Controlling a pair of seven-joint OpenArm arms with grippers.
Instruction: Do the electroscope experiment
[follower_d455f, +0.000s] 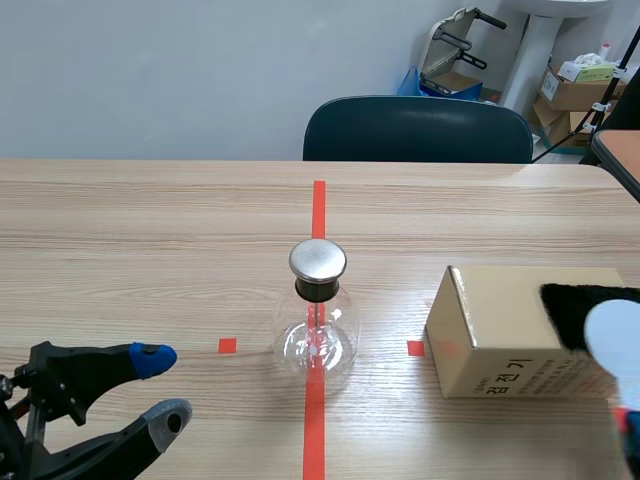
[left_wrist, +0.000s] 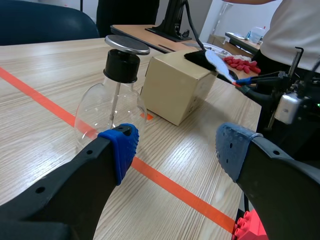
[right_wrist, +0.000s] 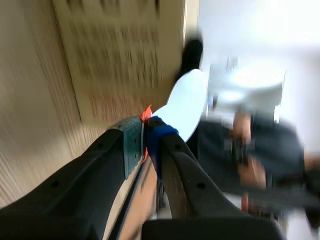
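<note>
The electroscope (follower_d455f: 318, 315), a clear flask with a black neck and a round metal cap (follower_d455f: 318, 261), stands upright just ahead of my left claw (follower_d455f: 165, 387), a little to one side of its gap, and well apart from my right claw (right_wrist: 145, 132). My left claw's fingers are partly open, holding nothing. My right claw is clamped on the orange handle of a white paddle (right_wrist: 186, 105). The blade reaches ahead of that claw over the black fur cloth (follower_d455f: 575, 310) on top of the cardboard box (follower_d455f: 500, 340); I cannot tell whether it touches. I judge this to be the charging step. Next I would lift the paddle and carry its blade to the cap without knocking the flask.
</note>
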